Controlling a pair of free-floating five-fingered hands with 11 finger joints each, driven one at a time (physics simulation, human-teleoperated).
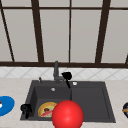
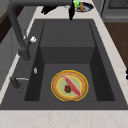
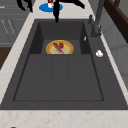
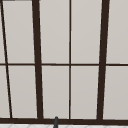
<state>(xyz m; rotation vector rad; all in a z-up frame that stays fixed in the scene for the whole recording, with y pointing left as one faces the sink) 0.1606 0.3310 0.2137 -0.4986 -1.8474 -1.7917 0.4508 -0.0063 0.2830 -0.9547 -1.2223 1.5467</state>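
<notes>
My right hand [image 1: 66, 75] floats beside the faucet [image 1: 56, 70] at the sink's back rim, open, with one straight finger pointing down over the basin divide. In the left side view it [image 2: 49, 9] sits under the spout's end. Open and holding nothing, my left hand [image 1: 25, 109] hovers at the sink's front left corner with its fingers hanging down; it shows at the top left of the right side view [image 3: 24, 4]. A yellow-rimmed plate [image 1: 41, 110] [image 2: 56, 87] [image 3: 50, 49] with a red strip of food lies in the left basin.
A big red ball [image 1: 67, 115] covers the front rim of the dark sink [image 1: 90, 100]. A blue plate [image 1: 6, 105] [image 3: 44, 8] lies on the left counter, and another plate with food [image 1: 125, 109] [image 2: 86, 8] on the right. Behind the sink is a window.
</notes>
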